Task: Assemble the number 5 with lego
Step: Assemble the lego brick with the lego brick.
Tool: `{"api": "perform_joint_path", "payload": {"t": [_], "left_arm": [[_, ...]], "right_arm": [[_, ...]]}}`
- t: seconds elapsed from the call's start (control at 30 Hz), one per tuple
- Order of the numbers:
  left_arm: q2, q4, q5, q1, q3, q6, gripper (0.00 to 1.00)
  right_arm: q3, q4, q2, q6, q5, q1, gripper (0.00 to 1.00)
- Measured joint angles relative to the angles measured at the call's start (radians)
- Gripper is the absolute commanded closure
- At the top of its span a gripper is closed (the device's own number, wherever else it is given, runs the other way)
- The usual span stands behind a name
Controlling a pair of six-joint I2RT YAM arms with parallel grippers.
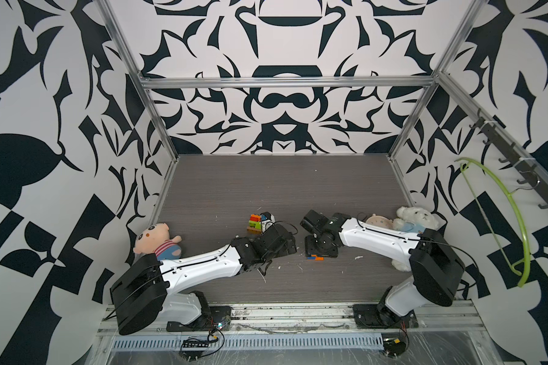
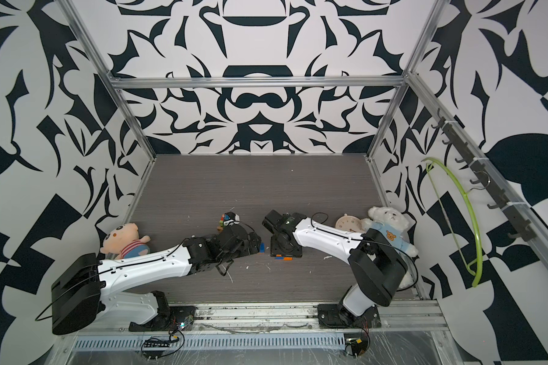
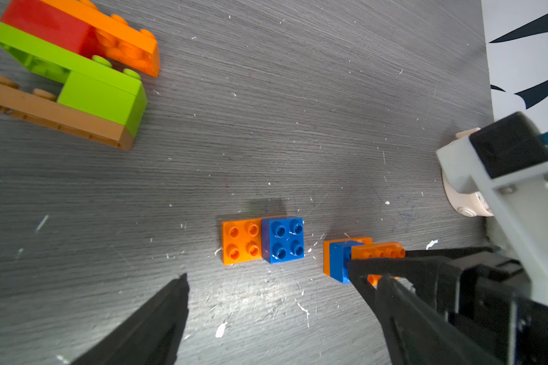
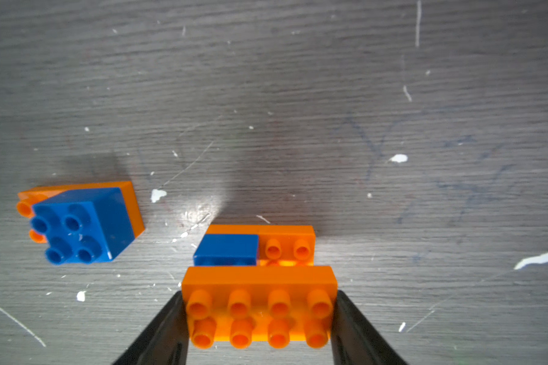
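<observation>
Black-and-white patterned walls [image 1: 282, 38] enclose a scuffed grey wood-grain tabletop [image 1: 266, 183]; a green hanger [image 1: 520, 221] hangs at right.

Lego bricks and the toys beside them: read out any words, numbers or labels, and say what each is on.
No readable text anywhere.
Orange eight-stud lego brick: studs show no legible mark.
White plush bear's light blue shirt: a bear picture, no words.
Round pink disc: marks too small to read.

An orange eight-stud brick [image 4: 260, 303] is gripped endwise in the right claw [image 4: 258, 295], just beside a blue brick [image 4: 225, 249] seated on an orange oblong [image 4: 287, 234]. A blue-on-orange pair [image 4: 83, 221] lies near; a lime, red and orange cluster [image 3: 76, 63] lies apart.
</observation>
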Motion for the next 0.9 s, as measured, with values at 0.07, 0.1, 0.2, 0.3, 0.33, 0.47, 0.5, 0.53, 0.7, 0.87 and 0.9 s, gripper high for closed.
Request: {"api": "perform_joint_path", "payload": {"t": [0.07, 0.1, 0.2, 0.3, 0.33, 0.47, 0.5, 0.53, 0.7, 0.87, 0.9], "left_arm": [[0.0, 0.0, 0.0, 0.0, 0.0, 0.0, 0.01], [0.0, 0.0, 0.0, 0.0, 0.0, 0.0, 0.01], [0.002, 0.0, 0.0, 0.0, 0.0, 0.0, 0.01], [0.002, 0.0, 0.0, 0.0, 0.0, 0.0, 0.01], [0.002, 0.0, 0.0, 0.0, 0.0, 0.0, 0.01], [0.002, 0.0, 0.0, 0.0, 0.0, 0.0, 0.01], [0.002, 0.0, 0.0, 0.0, 0.0, 0.0, 0.01], [0.002, 0.0, 0.0, 0.0, 0.0, 0.0, 0.01], [0.006, 0.0, 0.0, 0.0, 0.0, 0.0, 0.01], [0.013, 0.0, 0.0, 0.0, 0.0, 0.0, 0.01], [0.013, 0.0, 0.001, 0.0, 0.0, 0.0, 0.01]], "right_arm": [[0.009, 0.0, 0.008, 0.0, -0.002, 0.004, 0.42], [0.014, 0.001, 0.014, 0.0, -0.002, 0.005, 0.42], [0.025, -0.004, 0.039, 0.003, 0.002, 0.007, 0.42], [0.03, -0.009, 0.043, 0.004, 0.01, 0.011, 0.42], [0.03, -0.012, 0.043, 0.004, 0.012, 0.012, 0.42], [0.03, -0.017, 0.043, 0.002, 0.018, 0.012, 0.42], [0.03, -0.018, 0.042, 0.002, 0.02, 0.012, 0.42], [0.03, -0.02, 0.042, 0.0, 0.021, 0.012, 0.42], [0.03, -0.025, 0.024, -0.001, 0.032, 0.012, 0.42], [0.03, -0.019, 0.023, -0.001, 0.031, 0.012, 0.41], [0.03, -0.016, 0.024, -0.001, 0.031, 0.012, 0.41]]}}
